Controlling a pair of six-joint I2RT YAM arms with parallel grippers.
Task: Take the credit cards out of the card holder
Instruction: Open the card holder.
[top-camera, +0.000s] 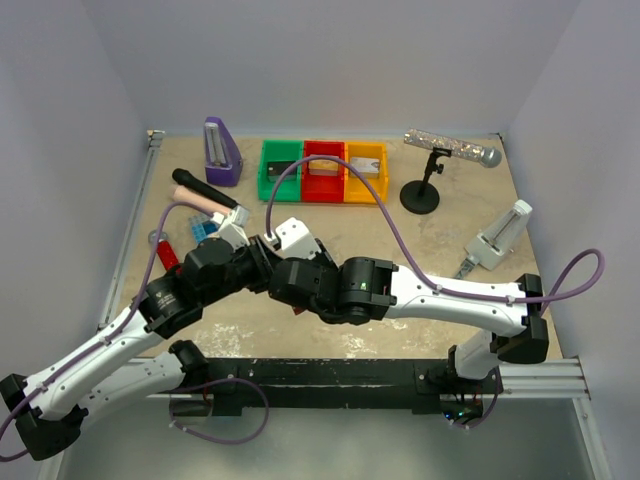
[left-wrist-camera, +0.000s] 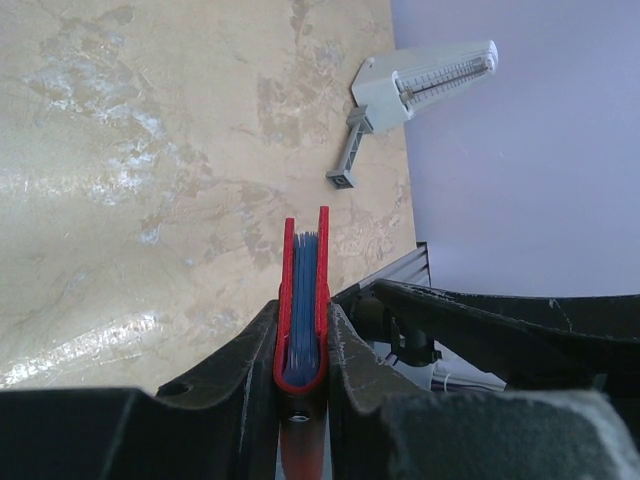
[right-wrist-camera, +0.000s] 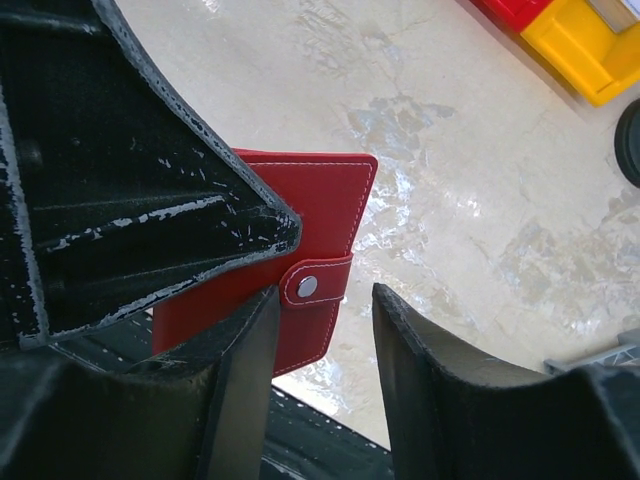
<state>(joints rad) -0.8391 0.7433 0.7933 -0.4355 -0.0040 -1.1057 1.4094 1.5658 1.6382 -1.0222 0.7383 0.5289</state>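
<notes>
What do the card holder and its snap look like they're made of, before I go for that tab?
The card holder looks like red leather or faux leather, I cannot tell which: smooth matte faces with pale stitching along the edges. The snap on its tab is probably metal: a small silver stud with a bright glint.

**Holder half hidden, cards unreadable**

In the left wrist view the card holder shows edge-on, and its near end blurs out at six o'clock. The credit cards appear only as bluish edges, too tight to count. In the right wrist view a black finger at ten o'clock covers the holder's left part. From above, the crossed arms hide all but a small red corner of the holder. A red object at nine o'clock lies partly under the left arm, and what the trays at twelve o'clock hold is too small to tell
</notes>
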